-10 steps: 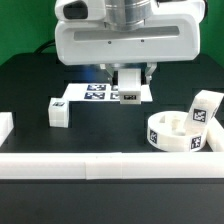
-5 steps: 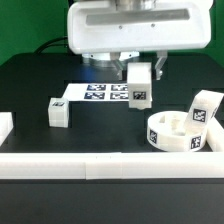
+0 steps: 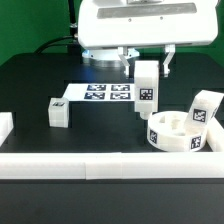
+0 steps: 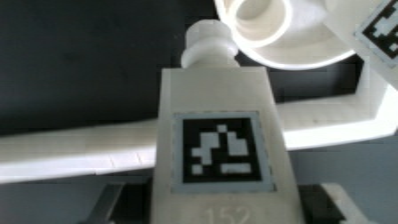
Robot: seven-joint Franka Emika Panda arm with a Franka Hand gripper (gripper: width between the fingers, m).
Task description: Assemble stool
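Note:
My gripper (image 3: pixel 148 66) is shut on a white leg block (image 3: pixel 147 90) with a square tag and holds it upright in the air. The block hangs just off the exterior view's left of the round ring-shaped seat (image 3: pixel 165 140), above the table. In the wrist view the held leg (image 4: pixel 217 110) fills the middle, its peg end pointing toward the seat (image 4: pixel 294 55), with the gripper (image 4: pixel 217 205) clamped on its sides. Another tagged leg (image 3: pixel 205 108) stands at the seat's far right rim. A third leg (image 3: pixel 58 112) lies on the table at the left.
The marker board (image 3: pixel 100 93) lies flat behind the held leg. A long white rail (image 3: pixel 100 165) runs along the front edge, and it crosses the wrist view (image 4: pixel 71 145). A white block (image 3: pixel 4 125) sits at the left edge.
The gripper has lifted the leg block off the marker board area and carried it up and toward the exterior view's right, closer to the seat.

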